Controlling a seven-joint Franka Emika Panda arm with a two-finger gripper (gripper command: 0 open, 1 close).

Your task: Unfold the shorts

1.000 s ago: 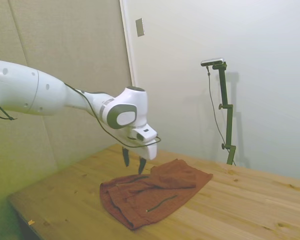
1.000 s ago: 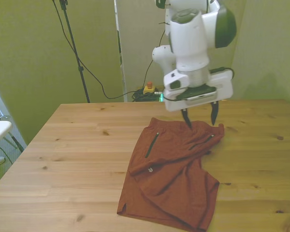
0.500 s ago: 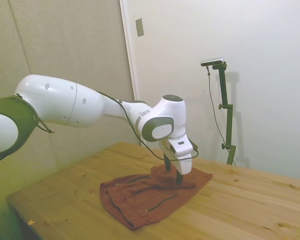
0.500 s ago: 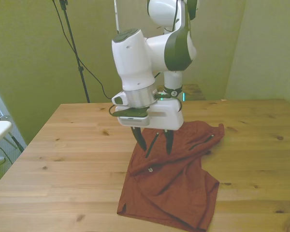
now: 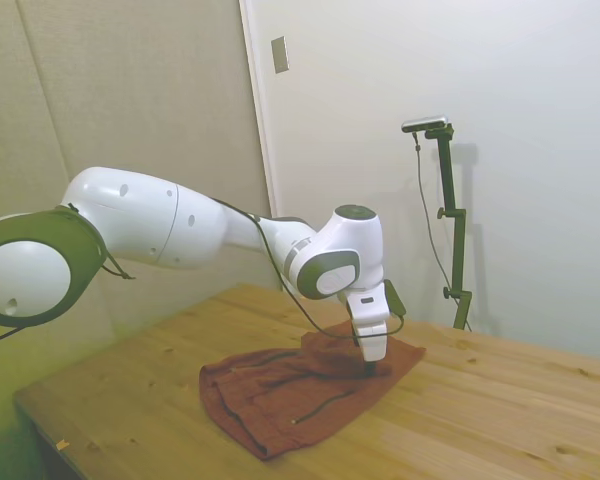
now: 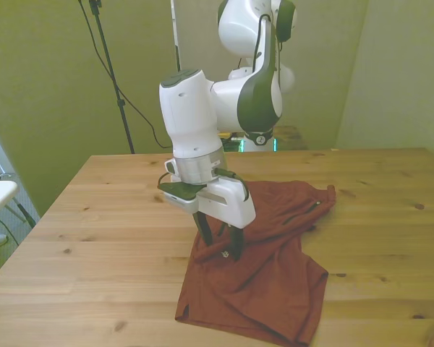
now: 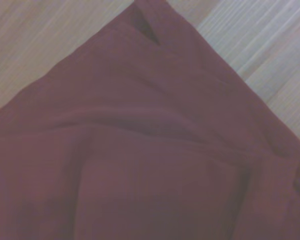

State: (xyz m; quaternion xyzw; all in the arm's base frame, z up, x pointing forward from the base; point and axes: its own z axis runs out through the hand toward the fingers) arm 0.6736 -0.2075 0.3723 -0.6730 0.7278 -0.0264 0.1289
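Front view shows the gripper [image 6: 220, 244] lowered with its fingers parted and holding nothing, tips at a folded edge of the rust-red shorts [image 6: 264, 271] lying crumpled on the wooden table [image 6: 101, 217], seemingly placed to pinch that fold.

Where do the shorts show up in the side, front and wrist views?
Side view: the shorts lie on the table's near part, under the gripper.
Front view: the shorts sit right of centre, the gripper at their left edge.
Wrist view: the shorts fill most of the picture.
Shared landmark: the wooden table.
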